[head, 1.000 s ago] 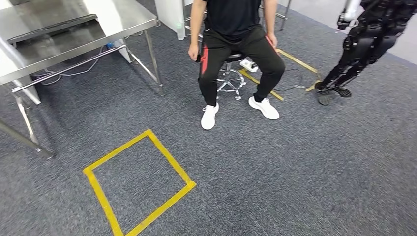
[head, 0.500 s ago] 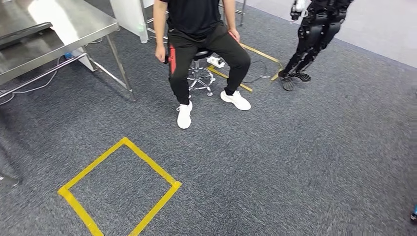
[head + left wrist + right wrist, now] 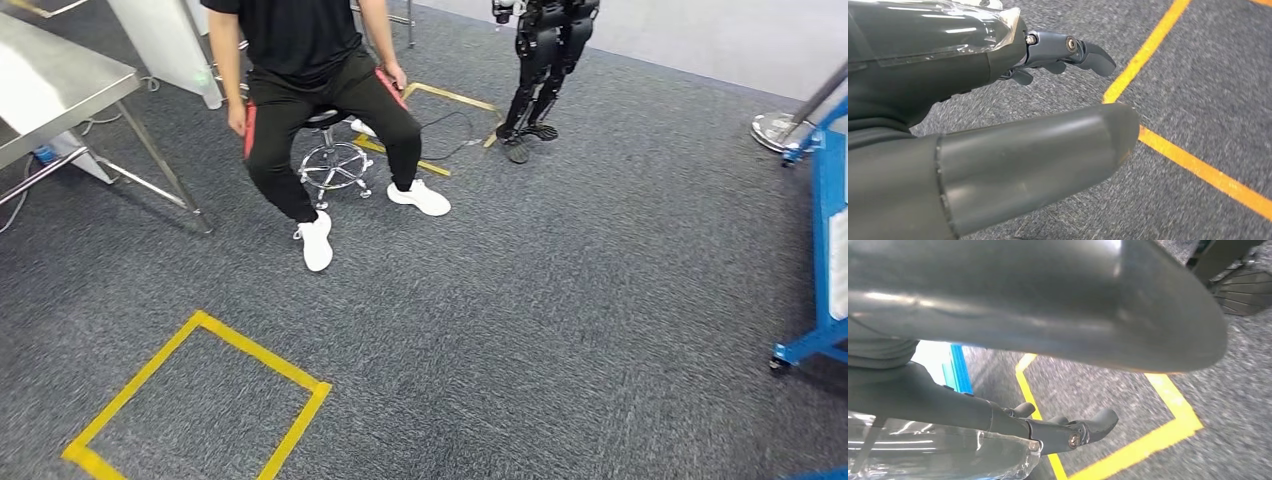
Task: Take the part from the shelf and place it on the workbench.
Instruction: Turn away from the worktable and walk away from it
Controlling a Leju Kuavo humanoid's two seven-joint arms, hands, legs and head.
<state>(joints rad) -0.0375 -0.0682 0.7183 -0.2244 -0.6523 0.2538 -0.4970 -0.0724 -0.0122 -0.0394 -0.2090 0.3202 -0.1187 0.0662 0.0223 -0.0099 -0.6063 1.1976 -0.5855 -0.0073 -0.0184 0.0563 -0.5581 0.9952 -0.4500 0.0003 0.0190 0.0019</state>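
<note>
Both hands empty — left hand (image 3: 998, 125), right hand (image 3: 1048, 340).

My left hand (image 3: 998, 125), grey ribbed cover and thick grey thumb, hangs with dark fingers (image 3: 1083, 50) extended and slightly curled, apart from the thumb, holding nothing. My right hand (image 3: 1048, 340), same grey build, hangs likewise: dark fingers (image 3: 1088, 427) loosely extended, clear of the thumb, nothing in its grasp.

A corner of the steel desk (image 3: 55, 82) is being seen at the far left, its shiny top being carried on thin slanted legs. The blue wheeled shelf frame (image 3: 826, 230) is being cropped by the right edge.
</note>
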